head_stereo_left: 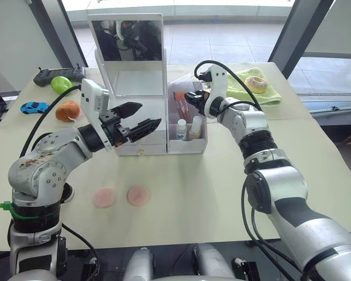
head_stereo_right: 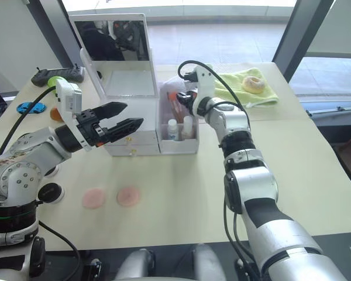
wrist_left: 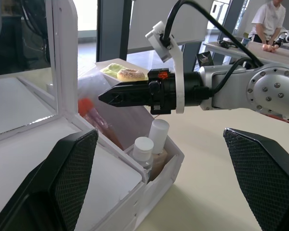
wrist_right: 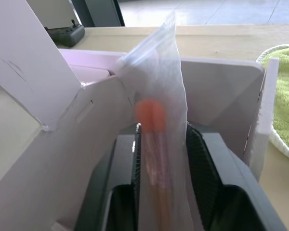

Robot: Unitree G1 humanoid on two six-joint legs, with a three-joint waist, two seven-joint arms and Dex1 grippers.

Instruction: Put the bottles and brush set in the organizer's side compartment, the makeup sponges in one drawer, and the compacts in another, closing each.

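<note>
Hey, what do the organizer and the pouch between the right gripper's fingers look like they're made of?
The organizer looks like rigid white plastic with a smooth, slightly glossy finish: flat panels, crisp molded edges, and a mirror set in its raised lid. The pouch, loose between the right gripper's fingers, looks like thin translucent plastic film, softly frosted; the brushes inside show through blurred, and it creases along its top edge.
</note>
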